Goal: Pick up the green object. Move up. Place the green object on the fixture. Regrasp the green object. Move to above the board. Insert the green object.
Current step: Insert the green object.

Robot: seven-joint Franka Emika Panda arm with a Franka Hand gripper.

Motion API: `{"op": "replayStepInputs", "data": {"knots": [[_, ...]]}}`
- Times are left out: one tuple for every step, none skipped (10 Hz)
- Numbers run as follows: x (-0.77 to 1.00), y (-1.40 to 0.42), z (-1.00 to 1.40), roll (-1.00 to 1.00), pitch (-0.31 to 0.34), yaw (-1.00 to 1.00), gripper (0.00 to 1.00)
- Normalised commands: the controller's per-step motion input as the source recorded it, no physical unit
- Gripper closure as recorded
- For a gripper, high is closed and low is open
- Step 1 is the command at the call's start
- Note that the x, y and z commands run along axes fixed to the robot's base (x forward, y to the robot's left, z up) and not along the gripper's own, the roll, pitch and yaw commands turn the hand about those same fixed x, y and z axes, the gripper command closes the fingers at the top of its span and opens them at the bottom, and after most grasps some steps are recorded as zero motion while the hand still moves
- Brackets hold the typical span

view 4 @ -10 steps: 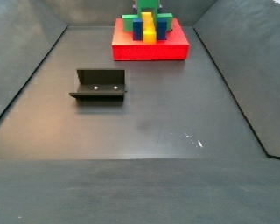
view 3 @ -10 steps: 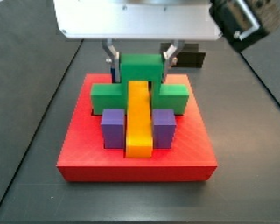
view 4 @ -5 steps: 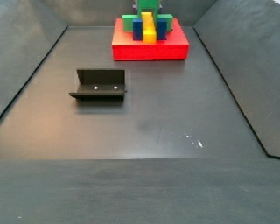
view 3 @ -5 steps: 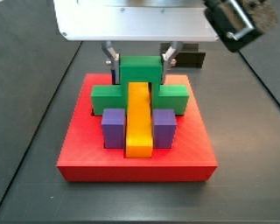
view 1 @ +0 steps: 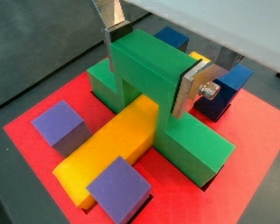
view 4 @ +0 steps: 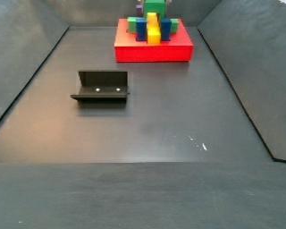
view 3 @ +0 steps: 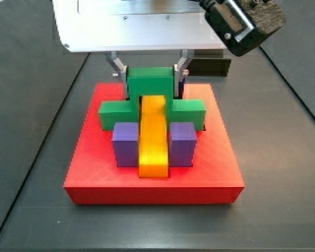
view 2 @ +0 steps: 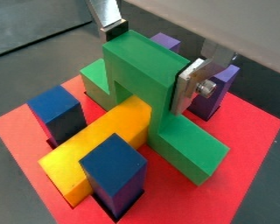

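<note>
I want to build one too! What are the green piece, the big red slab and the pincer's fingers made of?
The blocky bright green piece looks like matte plastic: flat even colour, crisp edges. The large flat red slab seems plastic too, with a finely textured top. The pincer, closed on the green piece above the slab, has flat silver fingers that look like brushed metal, with a bolt showing.

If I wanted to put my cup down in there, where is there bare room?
Most of the dark floor is bare: the wide stretch in front of the fixture and the strip between it and the board. The board is crowded: the gripper has its jaws around the green object, beside the yellow bar and purple blocks.
</note>
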Motion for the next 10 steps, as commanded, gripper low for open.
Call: {"op": "replayStepInputs", "data": {"knots": [[0.23,-0.16,-0.21,0.00,-0.046,0.00,1.00],[0.26,-0.13,-0.30,0.13,-0.011,0.07,1.00],[0.23,-0.16,-0.31,0.26,0.000,0.06,1.00],[0.17,-0.09,-0.37,0.20,0.000,0.02,1.00],[0.14,-0.05,-0.43,0.19,0.000,0.00,1.00],[0.06,-0.02,-0.55,0.22,0.000,0.00,1.00],[0.00,0.00,-0.68,0.20,-0.029,0.00,1.00],[-0.03,-0.01,-0.71,0.14,-0.079,0.00,1.00],[0.00,0.00,-0.06,0.00,0.000,0.00,1.00],[0.00,0.00,0.00,0.00,0.000,0.00,1.00]]}}
